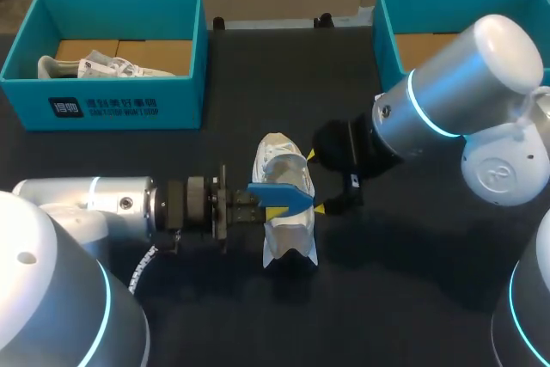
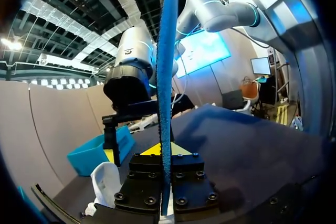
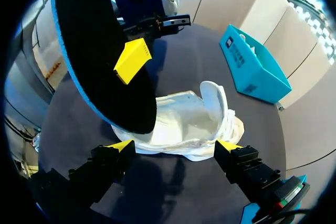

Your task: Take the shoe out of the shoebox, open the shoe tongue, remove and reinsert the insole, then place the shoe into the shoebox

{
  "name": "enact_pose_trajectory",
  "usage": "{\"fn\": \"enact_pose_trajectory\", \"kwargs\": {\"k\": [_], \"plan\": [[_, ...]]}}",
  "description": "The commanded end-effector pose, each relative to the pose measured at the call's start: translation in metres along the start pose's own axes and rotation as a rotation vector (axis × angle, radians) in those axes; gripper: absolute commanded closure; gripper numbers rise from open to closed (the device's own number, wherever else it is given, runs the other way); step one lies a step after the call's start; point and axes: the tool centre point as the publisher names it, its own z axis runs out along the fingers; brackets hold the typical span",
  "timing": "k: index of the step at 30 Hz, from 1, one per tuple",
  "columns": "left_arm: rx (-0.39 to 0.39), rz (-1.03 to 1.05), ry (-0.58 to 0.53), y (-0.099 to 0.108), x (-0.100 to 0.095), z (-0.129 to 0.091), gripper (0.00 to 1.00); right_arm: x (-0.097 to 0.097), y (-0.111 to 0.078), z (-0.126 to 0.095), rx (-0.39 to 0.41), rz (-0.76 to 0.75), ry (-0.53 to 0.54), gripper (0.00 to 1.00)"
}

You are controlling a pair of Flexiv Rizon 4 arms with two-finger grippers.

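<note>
Flat matt-black tabletop (image 1: 404, 298). In the head view it covers nearly everything, from 6 o'clock up to its far edge, which runs straight across close to 12 o'clock. The surface is plain and of one dark tone. Light falls evenly from above. Shadows on the top are soft and blurred, one around centre and a broader one toward 4 o'clock. Both wrist views show the same dark, smooth surface with a dull sheen.

A robotics lab: left arm (image 1: 86, 199) and right arm (image 1: 447, 100) over a black table (image 1: 258, 83)
</note>
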Motion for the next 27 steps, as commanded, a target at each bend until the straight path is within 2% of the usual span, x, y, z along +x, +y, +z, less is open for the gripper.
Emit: {"fn": "enact_pose_trajectory", "kwargs": {"k": [1, 27], "plan": [[-0.003, 0.002, -0.004, 0.006, 0.000, 0.004, 1.00, 0.001, 0.000, 0.001, 0.000, -0.001, 0.000, 0.00], [-0.039, 0.141, 0.016, 0.029, -0.012, 0.011, 1.00, 0.001, 0.000, 0.001, 0.000, -0.001, 0.000, 0.00]]}}
